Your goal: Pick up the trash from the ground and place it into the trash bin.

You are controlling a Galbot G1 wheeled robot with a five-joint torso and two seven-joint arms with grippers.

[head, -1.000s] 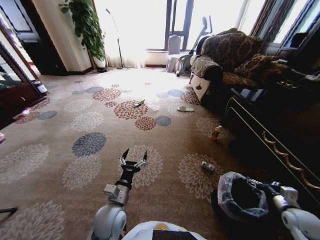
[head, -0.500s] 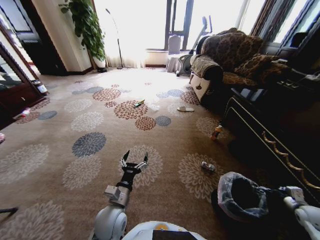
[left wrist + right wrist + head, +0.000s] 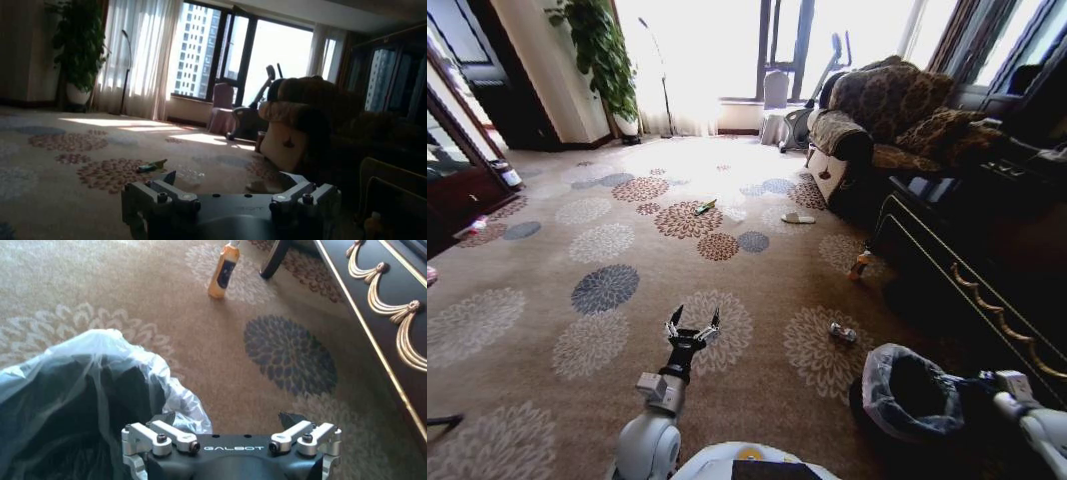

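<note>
The black trash bin gapes, its contents too dark to tell, beside the spread-fingered right gripper; the left gripper hangs spread too.

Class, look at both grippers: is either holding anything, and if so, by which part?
Nothing is held. The left gripper hangs open above the carpet, and the right gripper is open and empty beside the trash bin.

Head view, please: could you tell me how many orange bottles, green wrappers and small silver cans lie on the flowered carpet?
Orange plastic bottle: 1
Green foil wrapper: 1
Small silver can: 1
Total: 3
</note>
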